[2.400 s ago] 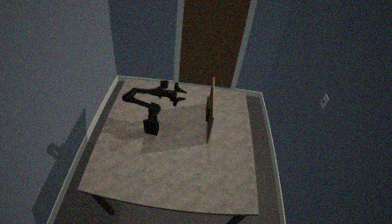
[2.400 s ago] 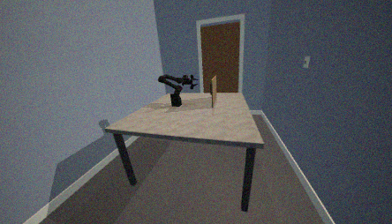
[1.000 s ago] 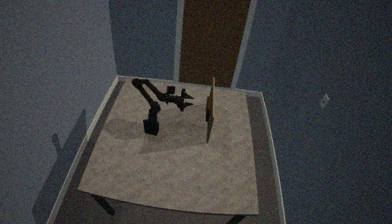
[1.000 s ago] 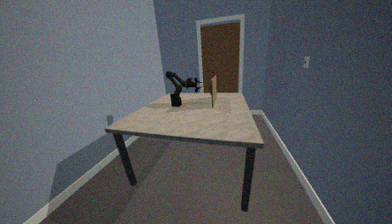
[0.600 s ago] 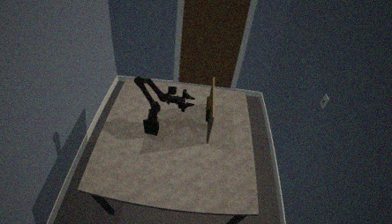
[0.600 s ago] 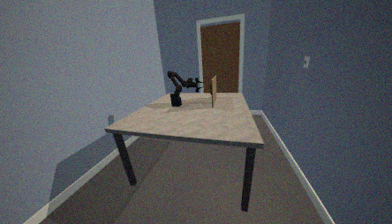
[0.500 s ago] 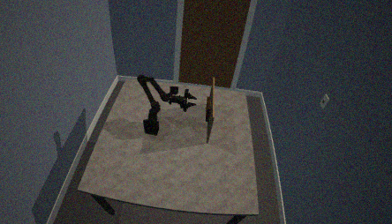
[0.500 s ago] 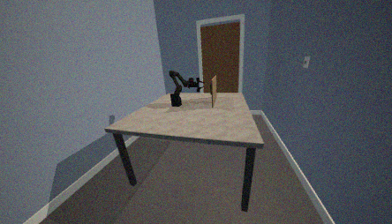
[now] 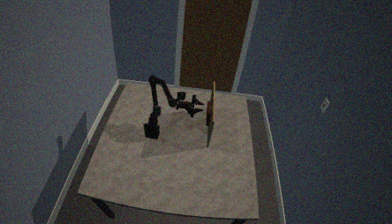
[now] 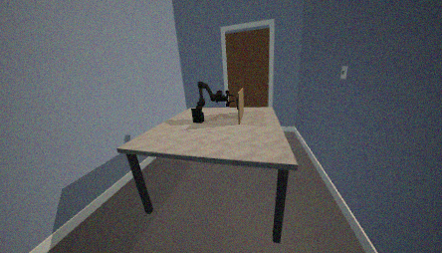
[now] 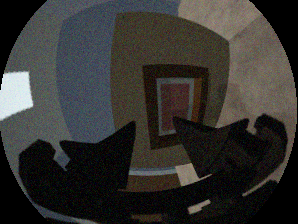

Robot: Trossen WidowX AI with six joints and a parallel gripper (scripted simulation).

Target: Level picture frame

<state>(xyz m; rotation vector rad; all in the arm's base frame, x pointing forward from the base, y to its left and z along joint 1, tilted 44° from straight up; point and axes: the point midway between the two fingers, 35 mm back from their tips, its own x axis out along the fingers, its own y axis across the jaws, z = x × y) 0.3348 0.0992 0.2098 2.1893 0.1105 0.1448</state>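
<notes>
The picture frame has a dark brown border, a pale mat and a dull red picture. It is on the upright panel. The wrist view is rolled, with the table at its right, and the frame's edges look slightly slanted against the panel's; I cannot tell the exact tilt. The screw and notched strip are hidden. My gripper is open and empty, in front of the frame with a small gap. Its right finger covers a corner of the frame in the wrist view.
The panel stands upright on the table. The arm's base stands on the table left of the panel. A brown door is in the wall behind. A light switch is on the right wall.
</notes>
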